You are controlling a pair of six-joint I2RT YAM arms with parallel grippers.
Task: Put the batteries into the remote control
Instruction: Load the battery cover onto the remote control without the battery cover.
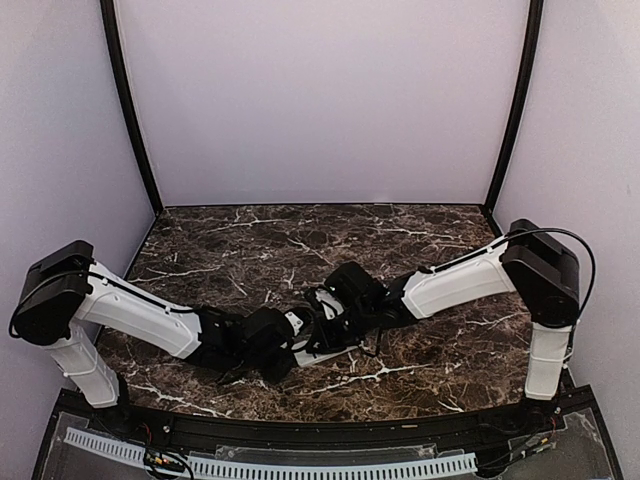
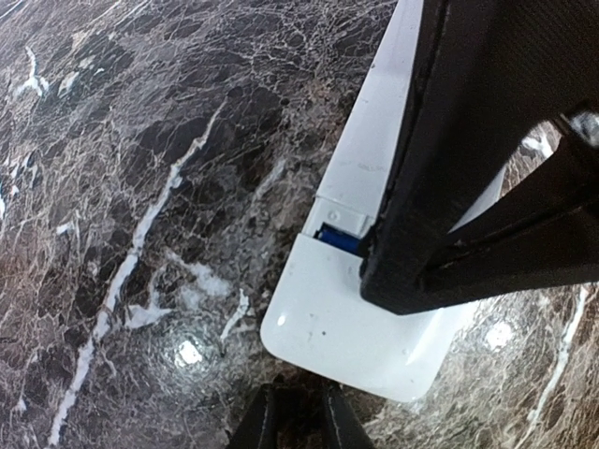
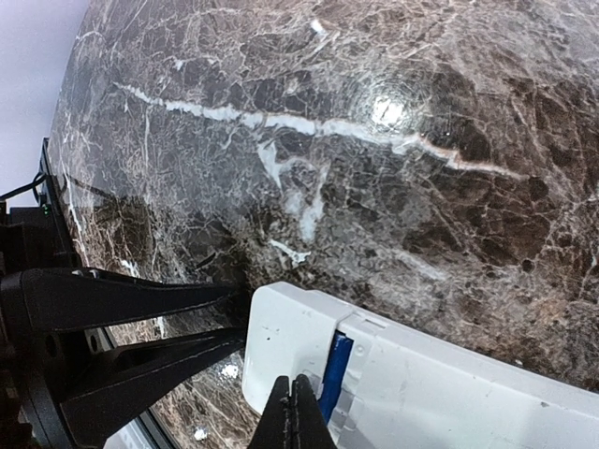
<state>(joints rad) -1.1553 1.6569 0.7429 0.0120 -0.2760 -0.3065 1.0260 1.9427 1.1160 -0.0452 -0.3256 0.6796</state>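
White remote control (image 1: 330, 352) lying face-down at the middle of the marble counter (image 1: 250, 240), between 2 arms meeting over it. Near 1 short end, a narrow opening in the back, with the bluish battery (image 3: 335, 374) showing inside. No second battery visible.

Pressed together into 1 point, the right pincer (image 3: 293, 416), tips down at that opening just beside the blue cell, probably to nudge or seat it.

Slightly spread and pinching nothing, the left pincer (image 2: 298, 416), tips set against the remote's short end, likely as a stop against sliding.
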